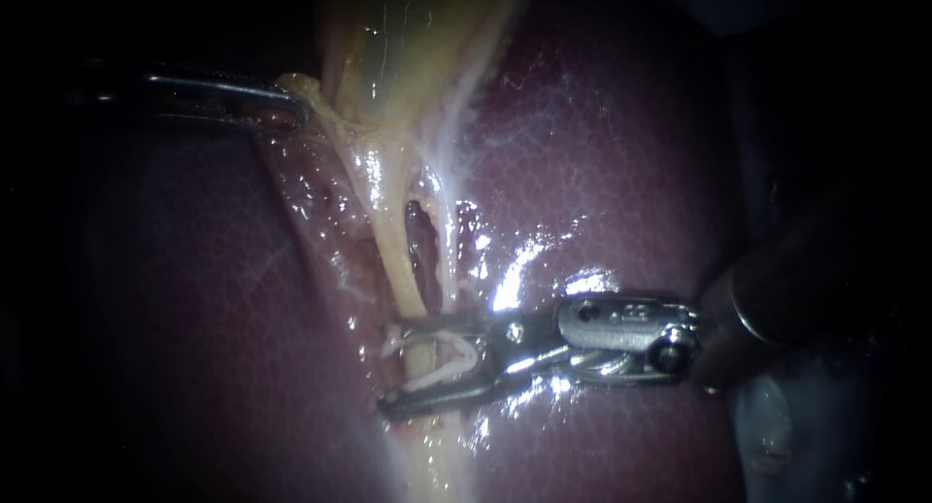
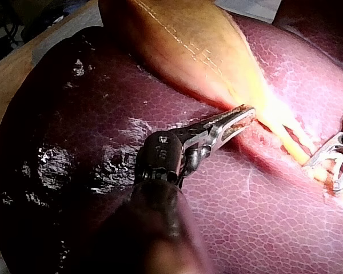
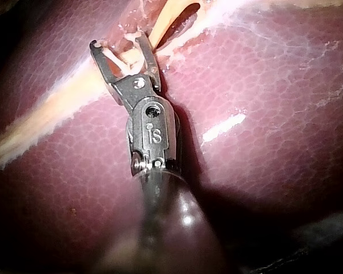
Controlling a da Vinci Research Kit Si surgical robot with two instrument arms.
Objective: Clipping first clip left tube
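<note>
The biggest thing we see is the liver (image 1: 621, 153), dark red and wet, filling almost the whole view. At the top lies the yellow gallbladder (image 1: 388, 37), which gets thin and runs down into two pale strings. Our left instrument (image 1: 291, 105) comes in from the left. Its jaws are clenched on the edge of the gallbladder where it gets thin, and the strings look stretched and easy to see. Our right instrument (image 1: 388, 365) comes in from the right, lower down. Its jaws stand wide apart and grasp a white clip (image 1: 456, 340) that sits open between them. The left tube (image 1: 396, 260) is the yellow string. It runs down right through the gap of those jaws, so the clip has one leg on each side of it. The right tube (image 1: 445, 241), whiter and thinner, lies just beside it. Lower down we cannot tell if it is also inside the jaws or only close to them. We think we are at the step just before the squeeze: the clip is around the tube but not yet pressed shut. The next move calls for a check that only the left tube is inside and that the tips reach past it. Then comes a slow, firm squeeze.
</note>
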